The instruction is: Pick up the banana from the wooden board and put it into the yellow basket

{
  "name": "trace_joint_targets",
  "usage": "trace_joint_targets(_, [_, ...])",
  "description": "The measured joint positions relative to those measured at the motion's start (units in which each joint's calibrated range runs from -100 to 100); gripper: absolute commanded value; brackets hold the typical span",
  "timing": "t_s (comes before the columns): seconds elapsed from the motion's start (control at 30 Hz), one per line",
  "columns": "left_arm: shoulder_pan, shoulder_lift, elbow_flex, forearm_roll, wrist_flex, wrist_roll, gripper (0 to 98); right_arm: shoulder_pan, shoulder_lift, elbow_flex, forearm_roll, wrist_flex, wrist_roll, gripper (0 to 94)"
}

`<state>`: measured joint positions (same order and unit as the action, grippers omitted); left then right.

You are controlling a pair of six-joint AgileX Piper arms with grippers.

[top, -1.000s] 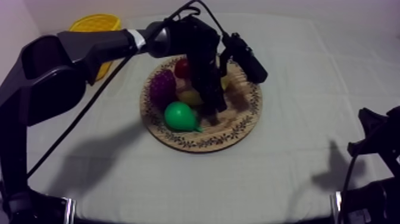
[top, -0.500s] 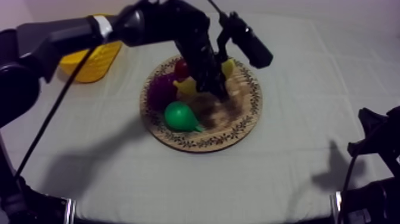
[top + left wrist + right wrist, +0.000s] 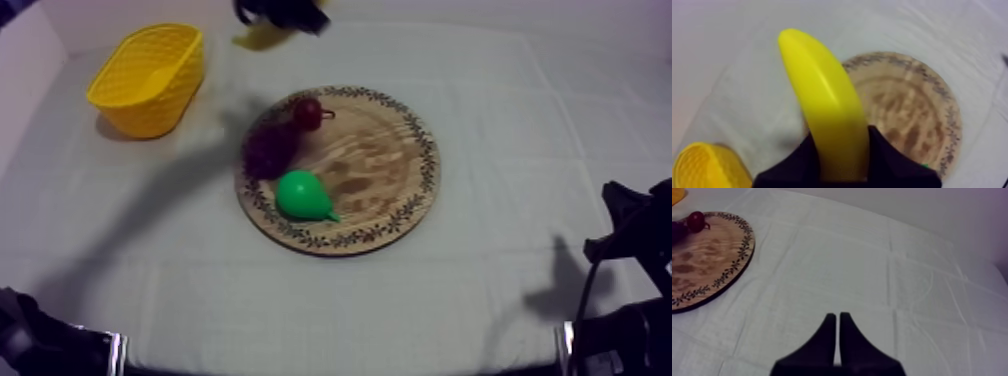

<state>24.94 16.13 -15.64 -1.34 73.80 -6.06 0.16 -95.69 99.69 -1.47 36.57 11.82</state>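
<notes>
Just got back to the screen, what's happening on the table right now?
The left tool is shut on the banana and holds it in the air, off the wooden board and not yet over the yellow basket. The pear, grapes and small red fruit lie on the board. The right tool rests shut on nothing at its side.

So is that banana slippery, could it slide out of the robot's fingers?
Maybe a little. The banana looks smooth and shiny, so it is probably slippery. The left gripper grips it near one end, with most of it sticking out, so it might tilt or slip. It holds its curve unsupported, so it is likely stiff.
</notes>
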Motion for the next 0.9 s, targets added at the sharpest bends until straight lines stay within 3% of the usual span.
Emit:
trace_joint_targets(0.23, [-10.5,-3.1,1.0,1.33,-1.3,-1.2,11.9,0.0,0.0,0.0,0.0,0.0,0.0,0.4])
trace_joint_targets(0.53, [-21.7,4.3,-2.2,4.2,-3.7,-3.2,10.4,0.0,0.0,0.0,0.0,0.0,0.0,0.4])
trace_joint_targets(0.9, [-27.7,14.1,3.7,7.59,-10.0,-5.7,9.6,-0.1,0.0,0.0,0.0,0.0,0.0,0.4])
